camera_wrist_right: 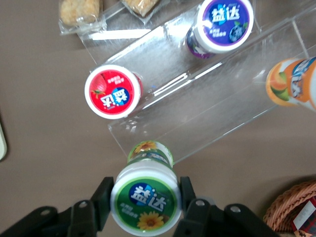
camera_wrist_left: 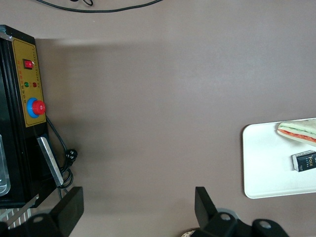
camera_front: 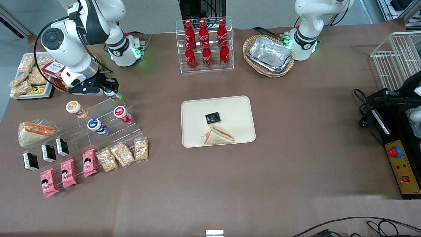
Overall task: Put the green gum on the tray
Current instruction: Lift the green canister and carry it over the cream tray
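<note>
The green gum (camera_front: pixel 115 96) is a small canister with a white-rimmed green lid. It stands at the topmost step of a clear acrylic stand (camera_front: pixel 108 110), farther from the front camera than the other canisters. My right gripper (camera_front: pixel 111 91) is at the gum, with one finger (camera_wrist_right: pixel 103 195) on each side of its lid (camera_wrist_right: pixel 145 200); the gripper (camera_wrist_right: pixel 145 195) is shut on it. The cream tray (camera_front: pixel 197 108) lies at the table's middle, toward the parked arm from the stand. It also shows in the left wrist view (camera_wrist_left: pixel 261 163).
A red-lidded canister (camera_front: pixel 122 113), a blue-lidded one (camera_front: pixel 95 125) and an orange one (camera_front: pixel 75 108) sit on the stand. A sandwich (camera_front: pixel 218 136) and a black packet (camera_front: pixel 212 118) lie on the tray. A cola rack (camera_front: pixel 205 46) and a basket of foil trays (camera_front: pixel 269 54) stand farther back.
</note>
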Tool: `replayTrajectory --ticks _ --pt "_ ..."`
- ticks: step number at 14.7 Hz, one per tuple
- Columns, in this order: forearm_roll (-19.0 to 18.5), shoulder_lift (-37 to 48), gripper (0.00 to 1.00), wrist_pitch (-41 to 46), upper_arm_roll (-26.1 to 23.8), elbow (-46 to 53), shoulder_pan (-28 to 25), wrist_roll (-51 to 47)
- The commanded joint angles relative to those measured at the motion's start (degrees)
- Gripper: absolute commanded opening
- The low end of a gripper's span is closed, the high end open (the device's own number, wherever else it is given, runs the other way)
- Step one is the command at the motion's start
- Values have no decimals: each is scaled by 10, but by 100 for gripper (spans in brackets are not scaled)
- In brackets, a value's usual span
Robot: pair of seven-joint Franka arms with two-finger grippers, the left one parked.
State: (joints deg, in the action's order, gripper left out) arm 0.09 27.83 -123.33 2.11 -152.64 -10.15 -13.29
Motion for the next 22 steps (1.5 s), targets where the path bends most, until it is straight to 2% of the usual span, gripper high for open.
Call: replayTrajectory --ticks 1,3,7,9,12,14,17,20,22 --pt "0 -16 51 104 5 107 -3 -9" --pt "5 -54 51 192 4 207 -4 -8" --pt "36 -164 51 409 1 470 -5 -8" --pt "53 -197 51 447 0 544 -7 -9" --pt "88 -215 51 441 -1 562 -29 -83" --pt "97 -229 51 422 0 563 -74 -162" --pt "103 -250 51 369 1 561 -146 -278" --pt "127 -269 51 304 0 533 -179 -352" --pt "134 -271 51 239 0 482 -202 -404"
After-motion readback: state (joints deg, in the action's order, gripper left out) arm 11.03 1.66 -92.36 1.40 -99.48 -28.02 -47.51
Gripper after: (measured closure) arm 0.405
